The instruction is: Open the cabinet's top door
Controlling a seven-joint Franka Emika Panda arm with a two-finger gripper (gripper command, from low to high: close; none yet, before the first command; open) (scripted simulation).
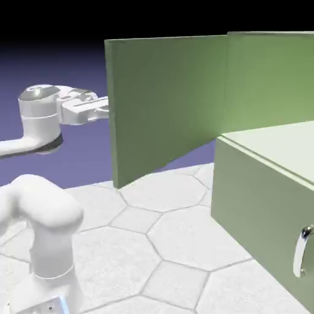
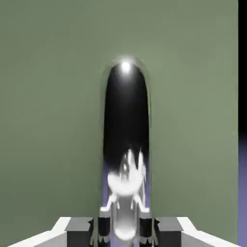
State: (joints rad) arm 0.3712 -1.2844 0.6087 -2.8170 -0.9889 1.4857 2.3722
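Observation:
The sage-green cabinet (image 1: 270,80) stands at the right of the exterior view. Its top door (image 1: 165,104) is swung far out from the cabinet body, its free edge toward the left. My arm's hand (image 1: 83,107) reaches that free edge from the left, and the fingertips are hidden behind the panel. In the hand view the door's curved silver handle (image 2: 126,120) runs up the green panel. My gripper (image 2: 124,226) is shut on the handle's near end, a grey finger (image 2: 77,231) on each side.
The lower green front (image 1: 257,208) juts forward at the right, its own silver handle (image 1: 302,251) near the picture's edge. My arm's white base (image 1: 43,239) fills the lower left. Pale hexagon-tiled floor (image 1: 172,245) lies between them.

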